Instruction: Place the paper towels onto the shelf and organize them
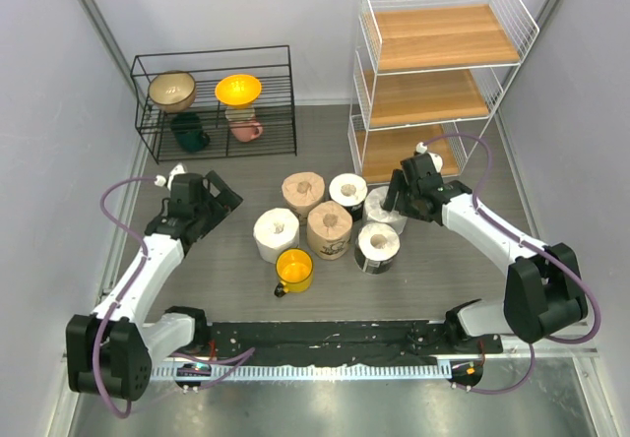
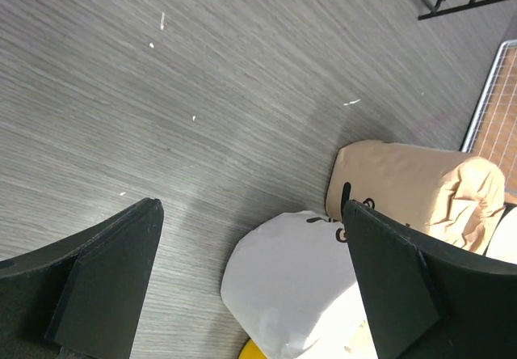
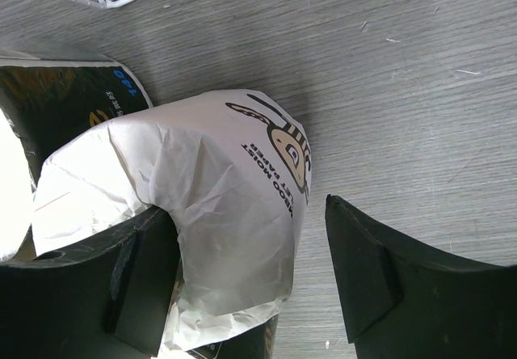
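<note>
Right gripper [image 1: 396, 201], jaws spread wide, hangs straddling the upright white roll [image 3: 218, 181] at the cluster's edge nearest the shelf [image 1: 433, 97], while the left gripper [image 1: 221, 201], also spread and empty, sits farther off, across the rolls.

paper towels [image 1: 330, 228] clustered centre, shelf [image 1: 448, 38] behind right, mug [image 1: 294, 269] in front

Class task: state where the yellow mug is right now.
Top view, centre-left: the yellow mug stands at the cluster's near side, beside a white roll and a tan roll.
</note>
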Available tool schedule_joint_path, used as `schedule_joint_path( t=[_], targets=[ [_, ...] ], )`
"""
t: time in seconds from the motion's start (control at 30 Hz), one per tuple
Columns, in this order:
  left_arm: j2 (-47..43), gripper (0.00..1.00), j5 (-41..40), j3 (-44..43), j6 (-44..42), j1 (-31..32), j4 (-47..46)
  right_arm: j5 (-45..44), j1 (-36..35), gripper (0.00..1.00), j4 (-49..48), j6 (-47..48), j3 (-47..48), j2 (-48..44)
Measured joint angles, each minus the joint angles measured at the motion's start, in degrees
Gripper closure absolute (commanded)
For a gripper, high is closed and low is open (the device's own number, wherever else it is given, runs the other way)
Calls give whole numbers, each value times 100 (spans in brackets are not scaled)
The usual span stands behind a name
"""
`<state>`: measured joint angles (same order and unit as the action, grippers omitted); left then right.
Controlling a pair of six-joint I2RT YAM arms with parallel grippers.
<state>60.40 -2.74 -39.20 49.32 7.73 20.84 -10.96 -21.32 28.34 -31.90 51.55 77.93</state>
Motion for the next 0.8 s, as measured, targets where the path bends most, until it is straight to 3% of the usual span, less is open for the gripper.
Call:
schedule_joint_path(
  t=[0.47,0.8],
  targets=[
    [63,0,46,48,2,52,-17,17,-2,29,-4,-31,-2,0],
    [63,0,44,48,0,57,-9,103,-28,42,-50,-66,-2,7]
  ],
)
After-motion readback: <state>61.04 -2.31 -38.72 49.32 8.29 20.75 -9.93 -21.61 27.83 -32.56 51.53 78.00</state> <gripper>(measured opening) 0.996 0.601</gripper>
